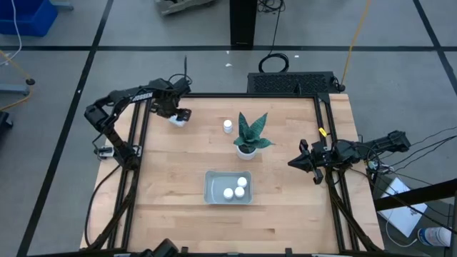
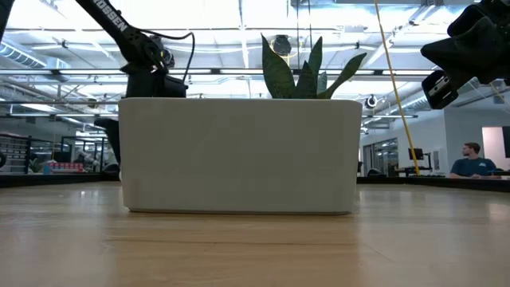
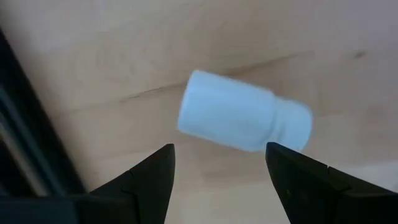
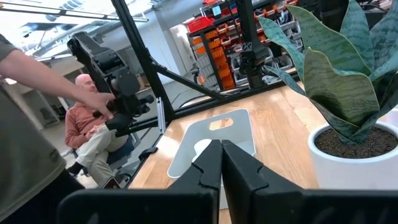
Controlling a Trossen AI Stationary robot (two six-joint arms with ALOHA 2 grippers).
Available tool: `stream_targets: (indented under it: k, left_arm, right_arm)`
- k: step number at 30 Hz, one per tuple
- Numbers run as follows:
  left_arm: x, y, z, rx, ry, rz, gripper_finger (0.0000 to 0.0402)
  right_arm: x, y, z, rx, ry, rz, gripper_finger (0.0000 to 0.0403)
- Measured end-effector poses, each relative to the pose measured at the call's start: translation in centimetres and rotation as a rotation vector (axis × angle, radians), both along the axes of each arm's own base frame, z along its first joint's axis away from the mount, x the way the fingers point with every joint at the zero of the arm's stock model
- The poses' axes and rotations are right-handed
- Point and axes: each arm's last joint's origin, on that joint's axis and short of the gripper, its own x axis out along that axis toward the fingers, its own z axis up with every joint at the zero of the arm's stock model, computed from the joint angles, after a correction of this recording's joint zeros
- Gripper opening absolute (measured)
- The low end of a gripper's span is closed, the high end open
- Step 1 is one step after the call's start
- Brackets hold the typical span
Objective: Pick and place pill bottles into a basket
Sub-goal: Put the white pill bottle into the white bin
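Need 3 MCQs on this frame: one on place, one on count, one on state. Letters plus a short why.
1. Where is the left claw?
A. over the basket
B. at the table's far left corner, over a lying pill bottle
C. beside the plant

2. How many pill bottles lie in the basket?
A. none
B. three
C. five

3. How does the right claw stand?
A. shut, holding nothing
B. open wide over a bottle
C. shut on the plant

Key: 1 B, the high view puts the left claw over the white pill bottle, and the left wrist view shows that bottle on its side beyond open fingers. 2 B, the high view shows three white caps inside the basket. 3 A, the right wrist view shows the fingers pressed together with nothing between, at the table's right edge.
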Motion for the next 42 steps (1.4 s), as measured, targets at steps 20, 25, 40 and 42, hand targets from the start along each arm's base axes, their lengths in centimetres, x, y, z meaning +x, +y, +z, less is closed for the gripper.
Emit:
stream_targets:
  k: [20,25,40,42]
  left_arm:
    - [0.7,-1.5,-0.6,-0.024,-0.058,0.73,0.0222]
    - [0.1,-1.9,-1.7,-0.052,-0.047,0.848,0.0223]
    - [-1.5,-0.5,-2.2,-0.032,-0.04,0.875,0.0223]
    - [-1.7,-0.3,-2.1,-0.039,-0.043,0.845,0.0223]
  right_arm:
    - [0.0,0.0,0.0,0.0,0.0,0.0,0.0004]
    - [0.0,0.0,0.0,0.0,0.0,0.0,0.0004]
    - [0.0,0.0,0.0,0.0,0.0,0.0,0.0004]
    - [0.0,0.0,0.0,0.0,0.0,0.0,0.0004]
